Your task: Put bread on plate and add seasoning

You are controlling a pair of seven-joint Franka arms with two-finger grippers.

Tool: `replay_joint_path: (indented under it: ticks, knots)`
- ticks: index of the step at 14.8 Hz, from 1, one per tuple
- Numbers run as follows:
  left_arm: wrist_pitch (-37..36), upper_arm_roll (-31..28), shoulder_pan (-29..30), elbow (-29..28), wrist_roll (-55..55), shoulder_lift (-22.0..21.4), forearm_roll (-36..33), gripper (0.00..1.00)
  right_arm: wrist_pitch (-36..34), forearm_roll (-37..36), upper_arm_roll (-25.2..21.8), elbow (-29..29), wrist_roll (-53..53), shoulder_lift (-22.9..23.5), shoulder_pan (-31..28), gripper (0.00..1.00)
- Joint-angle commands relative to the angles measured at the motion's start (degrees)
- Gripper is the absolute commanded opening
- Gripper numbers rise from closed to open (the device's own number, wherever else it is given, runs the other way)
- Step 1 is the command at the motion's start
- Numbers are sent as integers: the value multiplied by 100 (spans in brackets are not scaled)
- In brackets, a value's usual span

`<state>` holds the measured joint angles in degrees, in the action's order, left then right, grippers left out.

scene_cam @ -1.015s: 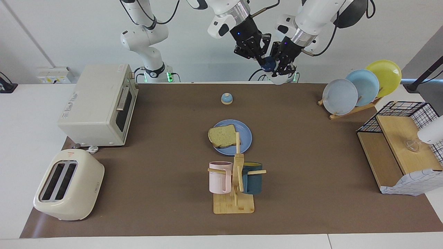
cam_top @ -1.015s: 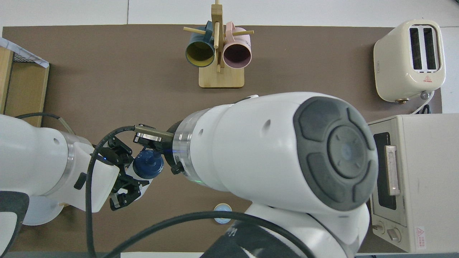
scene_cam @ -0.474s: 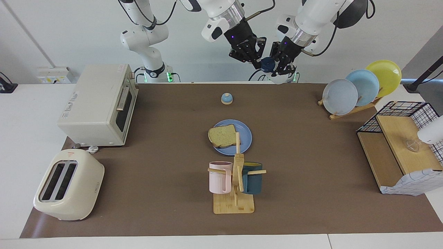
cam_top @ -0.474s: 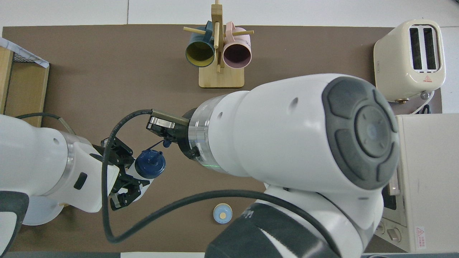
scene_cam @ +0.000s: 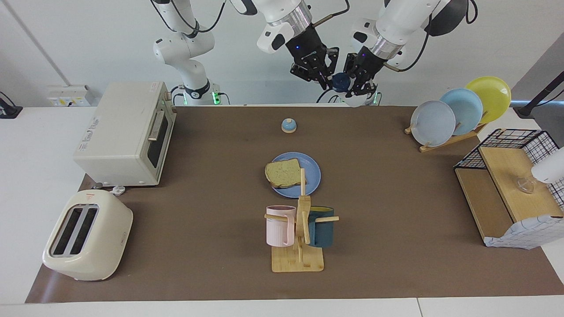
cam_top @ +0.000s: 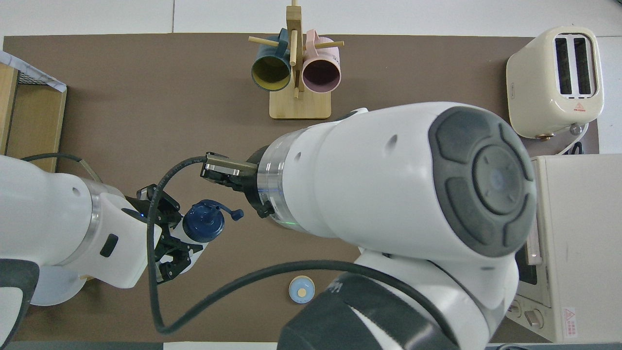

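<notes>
The bread [scene_cam: 283,174] lies on the blue plate [scene_cam: 311,178] at mid-table; in the overhead view both are hidden under the right arm. Up in the air over the robots' edge of the mat, my left gripper [scene_cam: 358,86] [cam_top: 178,238] is shut on the white body of the seasoning bottle [scene_cam: 340,82] [cam_top: 203,224], whose navy cap tilts toward the right gripper. A small cap flap [cam_top: 234,212] hangs loose beside the cap. My right gripper [scene_cam: 320,75] hovers right beside the cap and holds nothing I can see.
A blue-domed bell [scene_cam: 288,125] sits on the mat nearer the robots than the plate. The mug rack [scene_cam: 298,233] stands just farther out. Oven [scene_cam: 125,132] and toaster [scene_cam: 88,235] are at the right arm's end, plate rack [scene_cam: 458,112] and wire shelf [scene_cam: 511,185] at the left arm's.
The right gripper was on the cap's flap, pulled it open, then let go. The flap now hangs free. The left gripper kept hold of the bottle.
</notes>
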<state>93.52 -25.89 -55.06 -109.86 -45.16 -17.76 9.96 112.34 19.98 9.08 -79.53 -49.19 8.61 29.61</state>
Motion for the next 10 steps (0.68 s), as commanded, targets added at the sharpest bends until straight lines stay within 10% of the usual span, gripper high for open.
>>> replay_joint_path:
  ticks: [1, 10]
  knots:
    - [-61, 14, 22, -71, -11, -123, 50, 21, 7, -362, 15, -386, 416, -227, -86, 100]
    - [-88, 93, 13, -18, 392, -18, -47, 23, -809, -1021, 24, -1205, 3641, -588, -2009, 100]
